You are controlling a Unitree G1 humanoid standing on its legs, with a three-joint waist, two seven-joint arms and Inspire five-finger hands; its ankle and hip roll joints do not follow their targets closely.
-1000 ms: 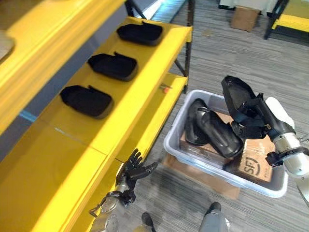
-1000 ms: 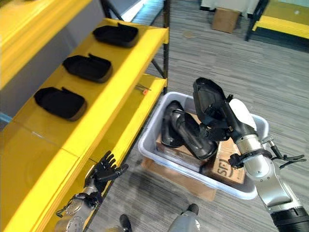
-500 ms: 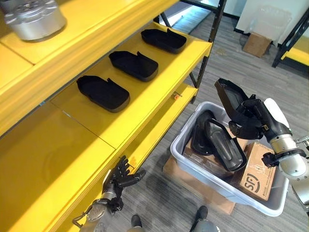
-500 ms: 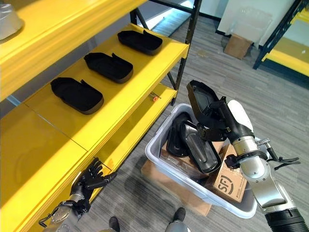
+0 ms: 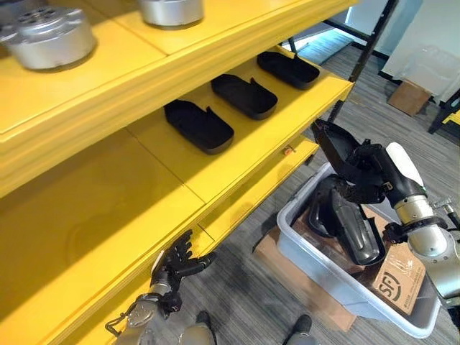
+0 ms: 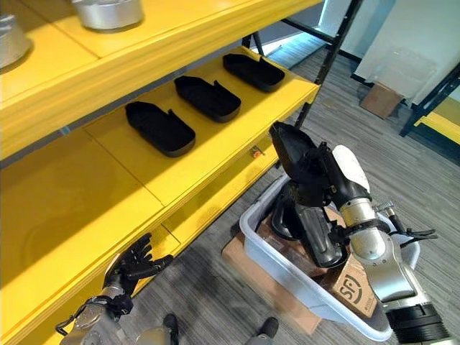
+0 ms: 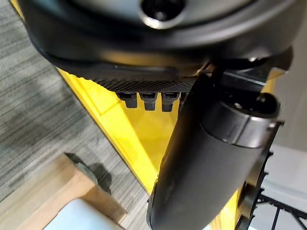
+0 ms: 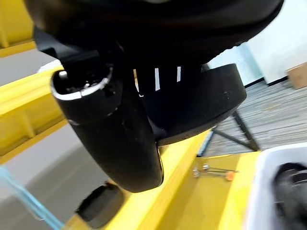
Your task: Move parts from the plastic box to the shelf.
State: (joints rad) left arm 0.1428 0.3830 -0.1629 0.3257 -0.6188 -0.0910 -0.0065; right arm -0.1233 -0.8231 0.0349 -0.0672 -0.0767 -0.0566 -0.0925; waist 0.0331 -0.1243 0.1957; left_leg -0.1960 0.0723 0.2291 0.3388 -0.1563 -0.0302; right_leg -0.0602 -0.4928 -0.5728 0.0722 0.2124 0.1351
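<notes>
The room is brightly and unevenly lit from above. The yellow shelf (image 5: pixel 237 154) carries a pale sheen toward the upper right of the head views, while its lower left falls into shade under the board above. The silver metal parts (image 5: pixel 47 36) at the upper left catch soft highlights. The black parts (image 6: pixel 159 127) on the shelf read as flat dark shapes with little detail. In the wrist views the left hand (image 7: pixel 201 158) and right hand (image 8: pixel 115 129) loom close, soft and out of focus, with a glint on one ring.
</notes>
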